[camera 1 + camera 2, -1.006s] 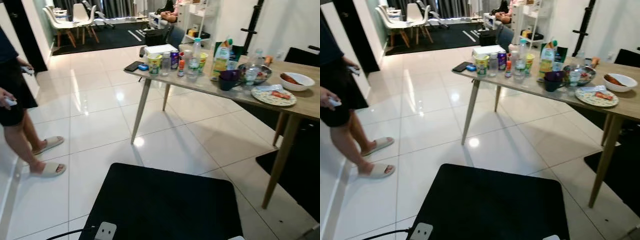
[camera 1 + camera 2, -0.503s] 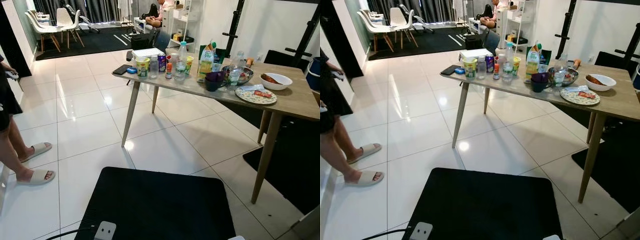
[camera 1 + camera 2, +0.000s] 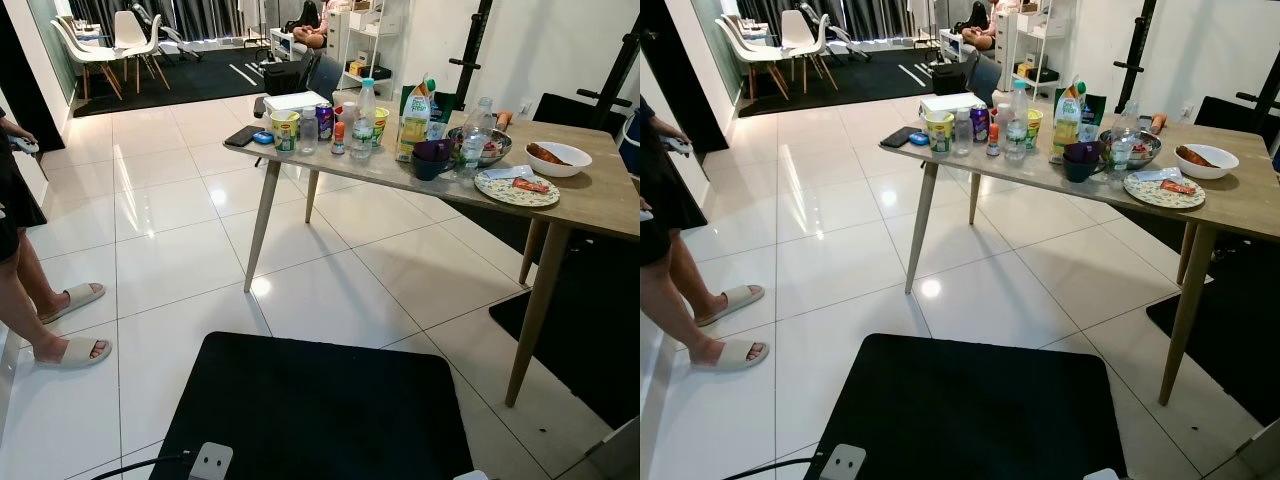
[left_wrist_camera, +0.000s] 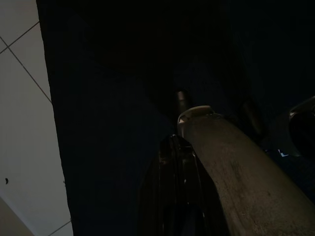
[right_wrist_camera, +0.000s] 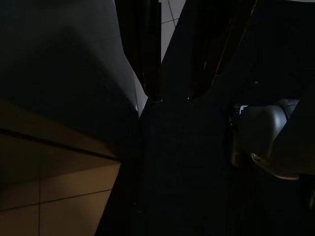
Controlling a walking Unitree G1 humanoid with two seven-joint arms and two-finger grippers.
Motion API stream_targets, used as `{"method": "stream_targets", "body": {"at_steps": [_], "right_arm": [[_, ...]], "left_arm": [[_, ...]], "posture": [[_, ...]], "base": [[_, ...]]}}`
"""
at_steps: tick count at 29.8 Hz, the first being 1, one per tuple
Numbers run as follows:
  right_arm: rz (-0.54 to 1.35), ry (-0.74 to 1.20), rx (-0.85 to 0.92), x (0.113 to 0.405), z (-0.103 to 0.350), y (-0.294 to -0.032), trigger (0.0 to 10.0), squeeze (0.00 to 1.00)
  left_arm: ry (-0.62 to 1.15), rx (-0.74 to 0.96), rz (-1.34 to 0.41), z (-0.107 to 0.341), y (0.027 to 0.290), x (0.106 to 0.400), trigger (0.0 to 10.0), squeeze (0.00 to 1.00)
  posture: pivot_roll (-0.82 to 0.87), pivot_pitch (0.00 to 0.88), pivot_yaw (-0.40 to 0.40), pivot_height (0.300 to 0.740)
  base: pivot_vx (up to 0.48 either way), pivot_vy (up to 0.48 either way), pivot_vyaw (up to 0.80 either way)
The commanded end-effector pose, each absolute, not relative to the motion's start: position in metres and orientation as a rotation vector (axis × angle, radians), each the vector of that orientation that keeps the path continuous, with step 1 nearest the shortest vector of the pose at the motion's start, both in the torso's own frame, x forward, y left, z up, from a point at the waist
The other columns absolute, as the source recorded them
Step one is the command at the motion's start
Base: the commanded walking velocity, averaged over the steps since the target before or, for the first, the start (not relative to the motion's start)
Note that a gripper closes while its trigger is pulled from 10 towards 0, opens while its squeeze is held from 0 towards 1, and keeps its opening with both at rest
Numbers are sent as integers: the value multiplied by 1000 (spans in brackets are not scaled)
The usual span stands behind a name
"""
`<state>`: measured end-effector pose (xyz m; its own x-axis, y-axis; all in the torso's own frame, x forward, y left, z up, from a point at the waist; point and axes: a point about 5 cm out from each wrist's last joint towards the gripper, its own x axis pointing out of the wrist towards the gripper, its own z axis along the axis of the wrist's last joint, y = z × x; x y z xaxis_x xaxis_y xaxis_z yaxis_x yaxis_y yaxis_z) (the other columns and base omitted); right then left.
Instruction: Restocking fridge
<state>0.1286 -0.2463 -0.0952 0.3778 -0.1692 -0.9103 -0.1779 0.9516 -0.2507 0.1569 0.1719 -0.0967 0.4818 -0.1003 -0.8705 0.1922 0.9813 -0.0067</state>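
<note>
Fingers first: our right gripper [image 5: 173, 96] hangs idle with its two black fingers [image 5: 143, 54] parted and nothing between them, a strip of pale tile showing through the gap; our left gripper [image 4: 177, 162] hangs low in deep shade over the black mat [image 3: 320, 410], and we cannot tell whether its fingers are open or closed. Looking ahead, we face a wooden table [image 3: 590, 200] on slanted legs, standing on glossy white floor tiles [image 3: 180, 250]. On its far left end we see a black phone [image 3: 243, 135] with a small blue item just beside it, a white box [image 3: 294, 101] behind, then a cluster of a green-labelled cup [image 3: 285, 130], a blue can [image 3: 324, 121], a small red-capped bottle [image 3: 339, 138] and a clear water bottle [image 3: 364, 117]. Further right stand a green juice carton [image 3: 414, 120], a dark purple cup [image 3: 430, 158] touching a metal bowl [image 3: 483, 146], a patterned plate [image 3: 515, 187] and a white bowl [image 3: 553, 158] holding reddish food. At our left a person [image 3: 20, 250] stands in pale slippers, a controller in hand. White chairs [image 3: 100, 40] sit in the far room.
</note>
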Motion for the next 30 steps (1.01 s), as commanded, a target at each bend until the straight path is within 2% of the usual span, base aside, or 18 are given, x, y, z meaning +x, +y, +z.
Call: {"method": "stream_targets", "body": {"at_steps": [1, 12, 17, 30], "right_arm": [[25, 1185, -367, 133, -93, -250, 10000, 0], [10, 1172, -373, 139, -89, -256, 10000, 0], [-7, 1154, -338, 145, -87, -254, 10000, 0], [-7, 1159, -317, 142, -90, -250, 10000, 0]], "left_arm": [[1055, 114, -193, -96, 172, 160, 10000, 0], [1046, 112, -186, -95, 171, 163, 10000, 0], [1051, 58, -139, -96, 173, 160, 10000, 0], [1064, 42, -134, -98, 175, 153, 10000, 0]], "posture": [[-69, 0, -5, 740], [-82, 0, -21, 740], [-85, 0, -5, 740], [-78, 0, -7, 740]], "base": [[0, 0, 0], [0, 0, 0], [0, 0, 0], [0, 0, 0]]}}
